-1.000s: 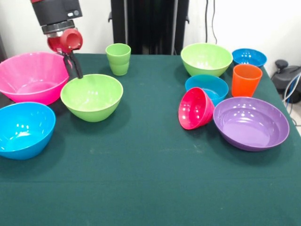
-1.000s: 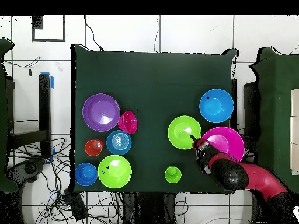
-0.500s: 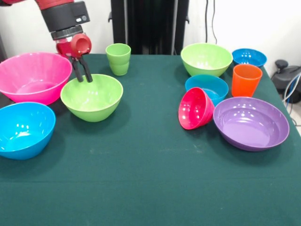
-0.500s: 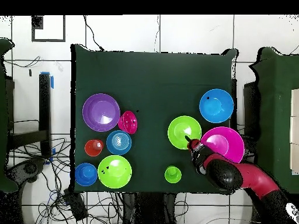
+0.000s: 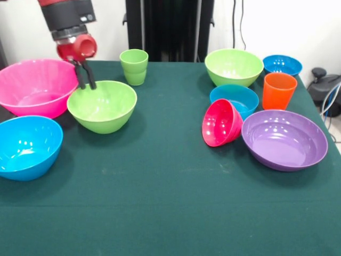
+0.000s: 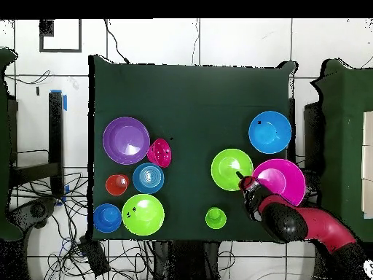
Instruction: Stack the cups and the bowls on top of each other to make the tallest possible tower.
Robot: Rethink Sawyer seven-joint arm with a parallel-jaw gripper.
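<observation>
My gripper [image 5: 86,84] [image 6: 241,177] is open at the far left rim of a lime green bowl [image 5: 102,105] [image 6: 232,169], both fingers inside. Beside it stands the big pink bowl [image 5: 37,85] [image 6: 278,181], and a blue bowl [image 5: 26,145] [image 6: 269,132] sits nearer the front. Behind the lime green bowl is the light green cup [image 5: 134,66]. On the right are a second lime green bowl [image 5: 233,66], two blue bowls [image 5: 282,65] [image 5: 234,98], the orange cup [image 5: 278,90], the wide purple bowl [image 5: 284,138] and the small red-pink bowl [image 5: 221,122] lying on its side.
The dark green tablecloth [image 5: 160,202] covers the table. Cables and black stands lie on the floor beside the table [image 6: 44,211].
The gripper's fingers came down a little at the lime green bowl's rim. The bowl has shifted slightly toward the pink bowl and the robot's side.
</observation>
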